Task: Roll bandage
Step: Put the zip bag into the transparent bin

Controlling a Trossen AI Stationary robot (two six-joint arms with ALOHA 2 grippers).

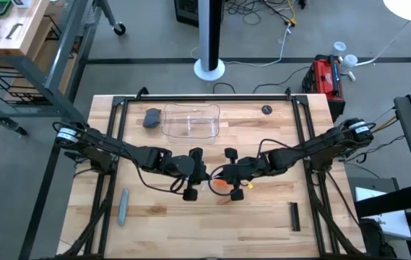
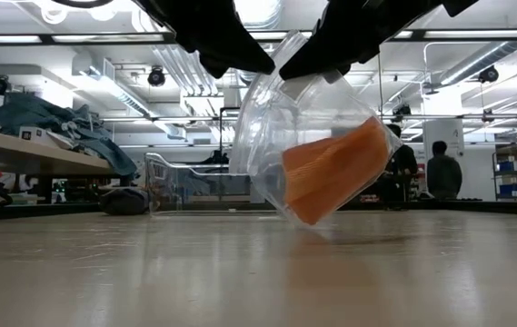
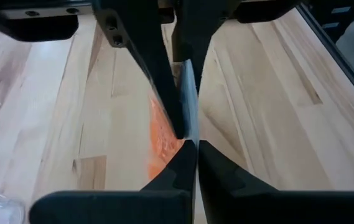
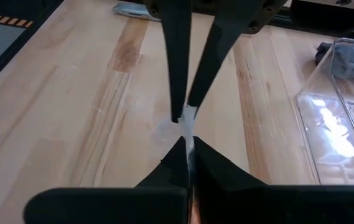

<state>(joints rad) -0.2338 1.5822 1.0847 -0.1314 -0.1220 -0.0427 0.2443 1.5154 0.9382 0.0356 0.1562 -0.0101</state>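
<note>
The orange bandage (image 2: 331,173) lies folded inside a clear plastic wrapper (image 2: 272,127). The wrapper hangs tilted between my two grippers over the middle of the table. In the high view the bandage (image 1: 220,183) shows just below the fingertips. My left gripper (image 1: 204,175) and my right gripper (image 1: 224,175) meet tip to tip, and both are shut on the wrapper's top. The wrapper's lower corner (image 2: 317,225) hangs close to the table; I cannot tell whether it touches. My left gripper (image 3: 196,144) pinches the wrapper's upper edge (image 3: 191,132) between its two fingertips, coming from the table's left side and slanting down. The wrapper and bandage (image 3: 159,140) hang below the fingers. My right gripper (image 4: 189,142) pinches the crumpled clear upper edge of the wrapper (image 4: 189,119) between its two fingertips. It comes from the table's right side and slants down, straight opposite the left fingers. The wrapper hangs below.
A clear plastic tray (image 1: 191,121) stands at the far middle of the table, with a dark grey lump (image 1: 152,117) to its left. A grey stick (image 1: 123,206) lies near left, a black strip (image 1: 295,216) near right, and a small dark disc (image 1: 266,110) far right.
</note>
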